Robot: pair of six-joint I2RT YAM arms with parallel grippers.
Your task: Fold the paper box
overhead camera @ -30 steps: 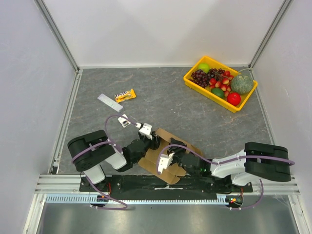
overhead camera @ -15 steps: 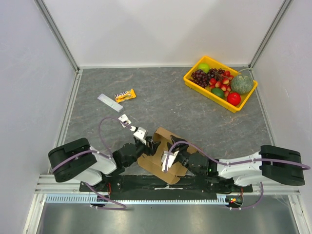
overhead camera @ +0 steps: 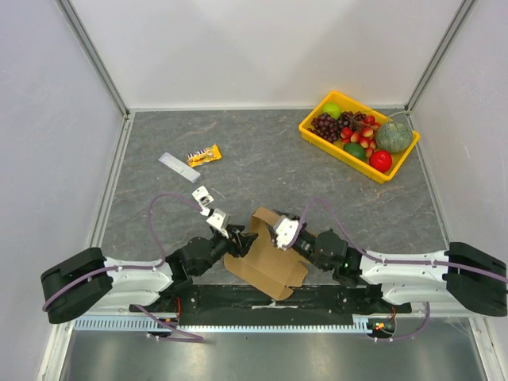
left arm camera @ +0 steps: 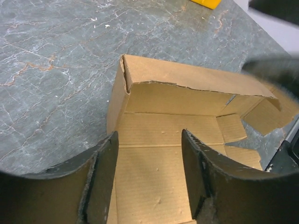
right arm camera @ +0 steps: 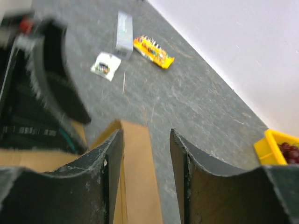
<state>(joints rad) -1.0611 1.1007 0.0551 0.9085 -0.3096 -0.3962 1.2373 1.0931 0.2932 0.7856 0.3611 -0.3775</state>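
While paper box (overhead camera: pixel 266 262) sits half-formed at near bench (overhead camera: pixel 262 159) edge, left fingers (left arm camera: pixel 103 177), right fingers (right arm camera: pixel 110 172) gape empty; lid unfolded.

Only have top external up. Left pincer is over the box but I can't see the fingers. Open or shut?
Observer: Open. On left wrist, the left pincer has both fingers apart above the floor panel of the paper box, gripping nothing.
Operator: Any walls up?
Observer: Yes. Left wrist shows the far wall and one side wall standing, meeting at a corner.
Operator: And the right side?
Observer: Right wrist shows the right pincer open too. A cardboard edge sits in the gap between its fingers, with floor visible beside it, so it is not clamped.
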